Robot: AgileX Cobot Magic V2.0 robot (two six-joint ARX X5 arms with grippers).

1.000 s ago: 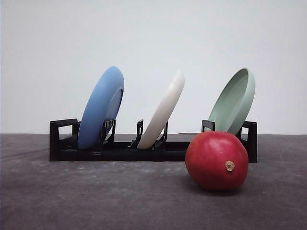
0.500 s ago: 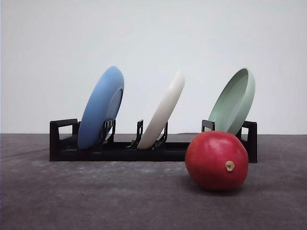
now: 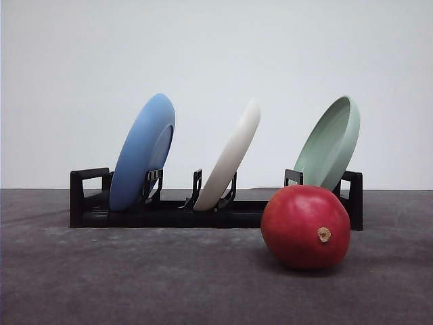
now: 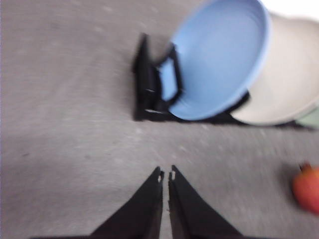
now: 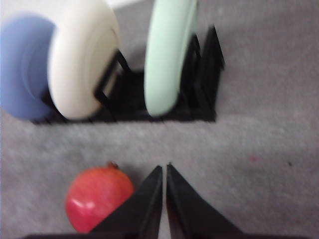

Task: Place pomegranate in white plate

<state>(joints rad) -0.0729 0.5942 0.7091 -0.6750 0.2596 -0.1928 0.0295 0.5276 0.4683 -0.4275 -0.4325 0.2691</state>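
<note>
Front view showed the pomegranate (image 3: pixel 306 227) untouched on the surface (image 3: pixel 135 277), the white plate (image 3: pixel 230 157) racked upright, both hands (image 4: pixel 166 178) (image 5: pixel 164 171) pinched closed, empty.

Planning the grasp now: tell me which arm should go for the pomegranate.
Right. The pomegranate lies just beside the right gripper; from the left gripper it sits far off at the frame edge.

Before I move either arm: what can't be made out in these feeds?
- Front view: the pomegranate covers the black rack's right end and the pale green plate's foot.
- Left wrist view: motion blur; the frame edge cuts the fruit; the blue plate overlaps the white plate.
- Right wrist view: blurred; right gripper partly hides the fruit.
</note>
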